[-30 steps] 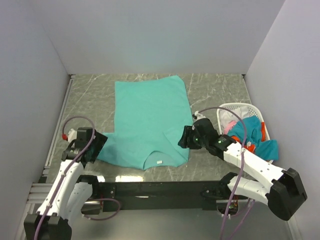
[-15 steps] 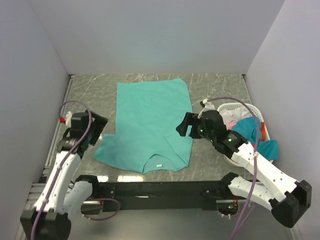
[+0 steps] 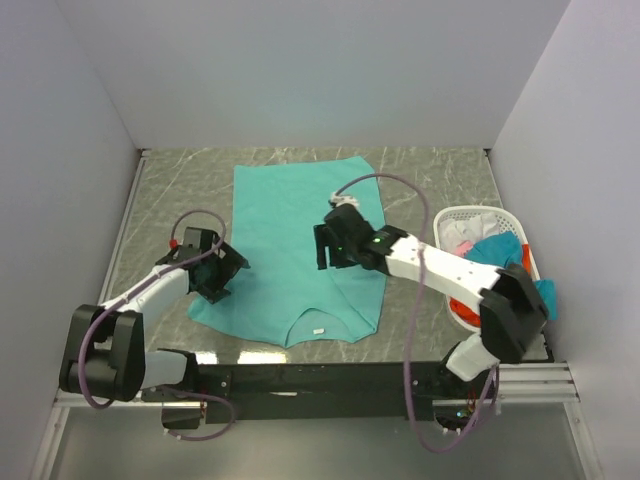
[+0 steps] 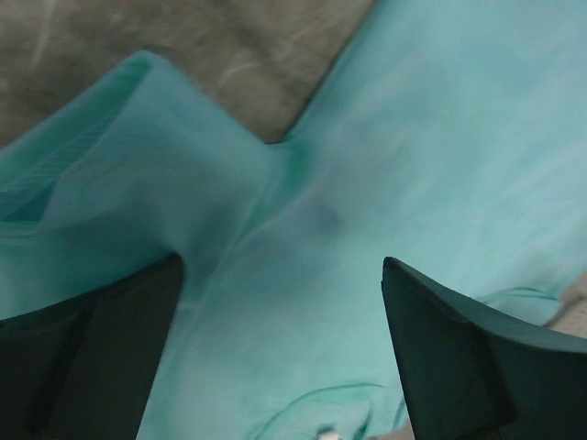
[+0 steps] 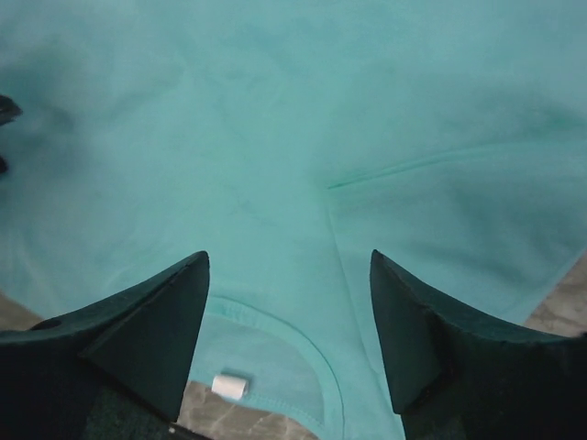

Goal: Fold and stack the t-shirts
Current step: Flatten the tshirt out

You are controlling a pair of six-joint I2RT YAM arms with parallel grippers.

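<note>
A teal-green t-shirt [image 3: 295, 225] lies flat on the marble table, collar at the near edge, its right sleeve folded in. My left gripper [image 3: 228, 270] is open over the shirt's left sleeve [image 4: 138, 174]. My right gripper [image 3: 322, 250] is open above the shirt's middle, facing the collar [image 5: 275, 321] and its white label [image 5: 229, 385]. Both are empty. The orange-red, blue-teal and pale pink t-shirts [image 3: 495, 250] lie heaped in the basket at the right.
A white lattice laundry basket [image 3: 470, 215] stands at the right edge of the table. Grey walls close the left, back and right sides. Bare marble [image 3: 170, 200] shows left of the shirt and behind it.
Both grippers have moved inward over the shirt: the left from the table's left edge onto the left sleeve, the right from the shirt's right edge to its middle. The right sleeve is still folded in.
</note>
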